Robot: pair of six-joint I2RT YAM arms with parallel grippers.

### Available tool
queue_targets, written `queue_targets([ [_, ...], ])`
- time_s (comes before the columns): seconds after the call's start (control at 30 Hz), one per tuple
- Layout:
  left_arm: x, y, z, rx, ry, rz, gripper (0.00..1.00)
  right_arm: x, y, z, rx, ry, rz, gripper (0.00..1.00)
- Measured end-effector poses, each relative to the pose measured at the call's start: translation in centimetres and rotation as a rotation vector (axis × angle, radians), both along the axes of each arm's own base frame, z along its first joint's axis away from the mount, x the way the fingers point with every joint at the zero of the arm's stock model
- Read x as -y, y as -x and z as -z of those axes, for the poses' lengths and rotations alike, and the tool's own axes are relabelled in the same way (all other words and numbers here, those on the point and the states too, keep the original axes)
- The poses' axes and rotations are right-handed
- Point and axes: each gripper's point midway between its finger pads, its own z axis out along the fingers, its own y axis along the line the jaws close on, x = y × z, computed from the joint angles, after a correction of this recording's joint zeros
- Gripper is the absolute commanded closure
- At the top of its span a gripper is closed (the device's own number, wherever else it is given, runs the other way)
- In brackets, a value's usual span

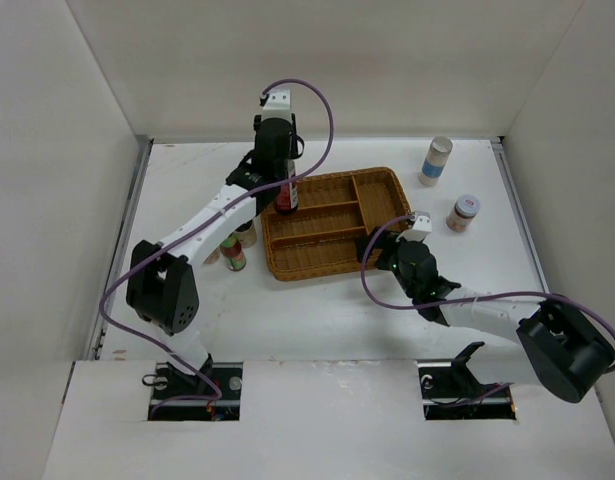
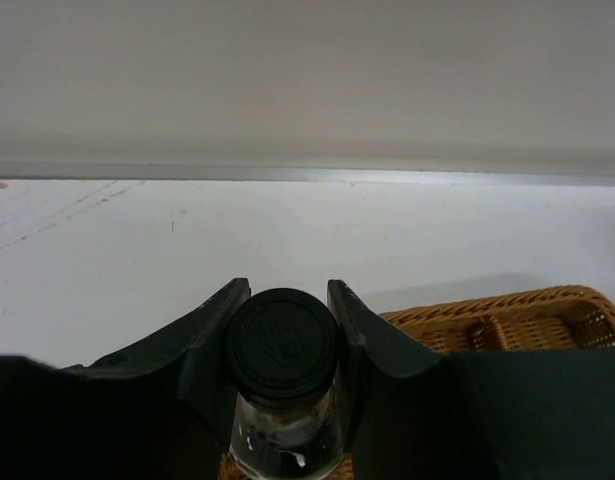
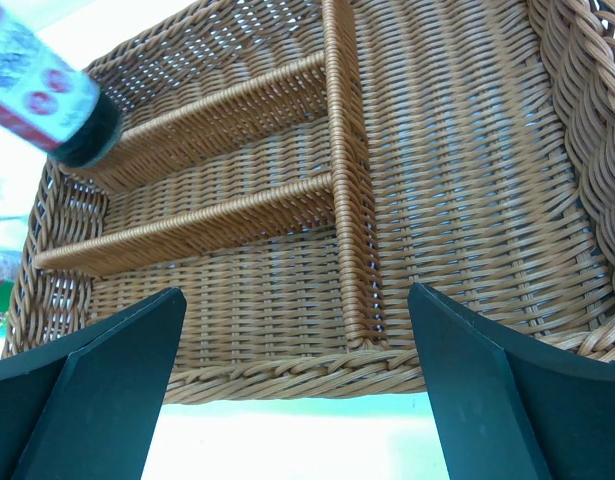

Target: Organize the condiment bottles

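My left gripper [image 1: 280, 170] is shut on the black cap [image 2: 282, 343] of the tall clear bottle [image 1: 286, 196] with a red label. It holds the bottle upright over the far left part of the brown wicker tray [image 1: 387, 182]. The bottle's base shows in the right wrist view [image 3: 49, 95] above the tray's dividers. My right gripper [image 1: 379, 243] is open and empty at the tray's near edge [image 3: 287, 375]. The white blue-labelled bottle [image 1: 436, 161] and the pink-lidded jar [image 1: 464, 212] stand right of the tray. Other small bottles [image 1: 234, 256] stand left of the tray, partly hidden by my left arm.
The tray has three long left compartments and one wide right compartment, with nothing resting in them. White walls enclose the table on the left, back and right. The tray's rim also shows in the left wrist view [image 2: 507, 312].
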Motion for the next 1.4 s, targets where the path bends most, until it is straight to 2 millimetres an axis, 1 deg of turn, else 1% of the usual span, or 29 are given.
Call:
queue_targets([
  [0.03,0.2,-0.3,0.3,0.002,0.001,0.000,0.86,0.0,0.0,0.0,0.000,0.000,-0.002,0.00],
  [0.07,0.4,-0.6,0.2,0.008,0.004,0.001,0.86,0.0,0.0,0.0,0.001,0.001,-0.003,0.00],
  [0.37,0.4,-0.7,0.1,0.012,0.007,0.002,0.86,-0.1,0.1,0.0,0.000,0.001,-0.009,0.00],
  [0.53,0.7,-0.9,0.4,0.009,0.007,0.011,0.86,-0.1,0.1,0.0,0.000,0.001,-0.010,0.00],
  [0.67,1.3,-1.5,1.6,0.006,0.010,0.025,0.85,-0.1,0.1,0.0,0.000,0.001,-0.010,0.00],
  [0.77,1.4,-1.3,3.5,-0.016,0.005,0.034,0.83,-0.1,0.1,0.0,0.000,0.001,-0.010,0.00],
  [0.87,1.4,-1.1,5.6,-0.039,0.000,0.035,0.77,-0.1,0.1,0.0,0.000,0.001,-0.010,0.00],
  [0.97,1.7,-1.2,5.6,-0.007,0.018,0.036,0.69,-0.1,0.1,0.0,0.000,0.001,-0.010,0.00],
  [1.1,2.1,-1.1,5.8,0.023,0.040,0.034,0.50,-0.1,0.1,-0.1,0.002,-0.001,-0.010,0.00],
  [1.2,2.5,-0.5,6.7,0.014,0.038,0.043,0.35,-0.1,0.1,-0.5,0.012,-0.008,-0.010,0.00],
  [1.27,2.7,-0.2,7.0,0.007,0.035,0.048,0.28,-0.1,0.1,-0.8,0.018,-0.014,-0.010,0.00],
  [1.3,2.8,0.0,6.9,0.008,0.035,0.051,0.25,-0.1,0.0,-0.9,0.020,-0.015,-0.010,0.02],
  [1.33,2.9,0.3,6.5,0.014,0.039,0.056,0.22,-0.2,0.0,-0.9,0.021,-0.016,-0.010,0.06],
  [1.37,3.0,0.5,5.9,0.023,0.044,0.059,0.19,-0.2,0.0,-0.9,0.022,-0.016,-0.010,0.12],
  [1.4,2.9,0.8,5.1,0.036,0.051,0.062,0.18,-0.2,0.0,-0.9,0.023,-0.015,-0.012,0.20],
])
